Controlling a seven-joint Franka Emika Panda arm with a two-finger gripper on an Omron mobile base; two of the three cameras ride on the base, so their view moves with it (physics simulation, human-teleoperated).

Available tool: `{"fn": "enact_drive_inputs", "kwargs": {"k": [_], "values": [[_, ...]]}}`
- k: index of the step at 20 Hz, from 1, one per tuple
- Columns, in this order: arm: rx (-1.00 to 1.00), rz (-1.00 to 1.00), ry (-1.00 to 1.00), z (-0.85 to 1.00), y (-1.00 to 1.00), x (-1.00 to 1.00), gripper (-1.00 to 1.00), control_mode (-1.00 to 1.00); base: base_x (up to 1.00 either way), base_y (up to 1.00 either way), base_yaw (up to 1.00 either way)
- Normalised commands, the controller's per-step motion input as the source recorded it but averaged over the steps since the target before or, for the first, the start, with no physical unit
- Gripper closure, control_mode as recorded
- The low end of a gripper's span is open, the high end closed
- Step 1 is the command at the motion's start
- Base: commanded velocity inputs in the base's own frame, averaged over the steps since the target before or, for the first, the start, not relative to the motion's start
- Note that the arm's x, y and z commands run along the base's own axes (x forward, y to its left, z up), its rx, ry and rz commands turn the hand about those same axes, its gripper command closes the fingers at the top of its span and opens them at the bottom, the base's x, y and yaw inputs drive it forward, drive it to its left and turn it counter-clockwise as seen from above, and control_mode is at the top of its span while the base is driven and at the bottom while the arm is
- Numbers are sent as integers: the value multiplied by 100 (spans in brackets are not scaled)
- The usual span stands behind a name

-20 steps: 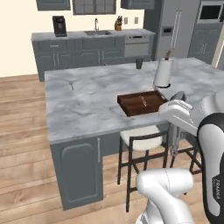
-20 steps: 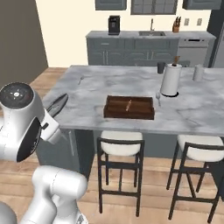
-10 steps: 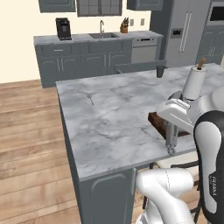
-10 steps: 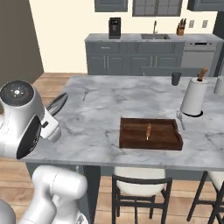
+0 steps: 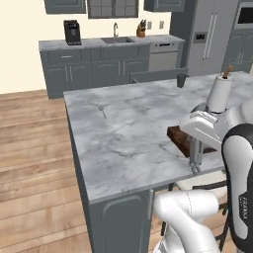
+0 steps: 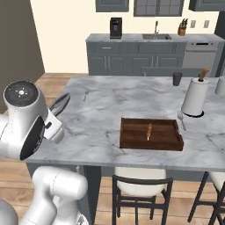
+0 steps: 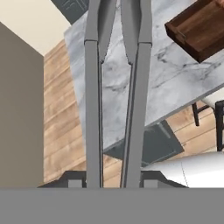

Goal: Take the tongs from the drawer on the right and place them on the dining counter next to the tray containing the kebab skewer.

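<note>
Grey steel fills the hand view: the tongs (image 7: pixel 116 87) run straight up from the gripper (image 7: pixel 111 183), two long narrow arms side by side, and the fingers (image 7: pixel 75 182) sit against their outer faces at the bottom edge, so the jaws are closed on the tongs. From the left base view the tongs (image 5: pixel 195 157) hang down from the white hand, their lower end over the near edge of the dining counter (image 5: pixel 123 133). In the right base view the tongs (image 6: pixel 59 105) poke out past the arm's big round joint, angled up over the counter's left corner, clear of the marble.

Out on the dining counter (image 6: pixel 105 114), the dark brown wooden tray (image 6: pixel 150 133) lies near the front edge, and there's the kebab skewer (image 6: pixel 149 131) lying inside it, roughly centred. Just beyond the tray's far right corner stands the white paper-towel roll (image 6: pixel 194 96) on its brown post, with a small spoon-like utensil (image 6: pixel 181 119) lying between roll and tray. A dark cup (image 6: pixel 177 79) sits at the far edge. Another little utensil (image 6: pixel 85 94) rests on the marble towards the far left, well apart from the tray. In the left base view the tray (image 5: pixel 179 138) is partly hidden behind the hand.
</note>
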Motion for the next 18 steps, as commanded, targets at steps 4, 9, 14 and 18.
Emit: {"fn": "enact_drive_inputs", "kwargs": {"k": [4,9,14,18], "values": [[-25,0,28,-28,-52,94,100,-100,0,0,0],[-35,4,14,-47,-10,83,100,-100,0,0,0],[-4,5,1,-14,0,21,100,-100,0,0,0],[-12,44,0,-63,-7,48,100,-100,0,0,0]]}}
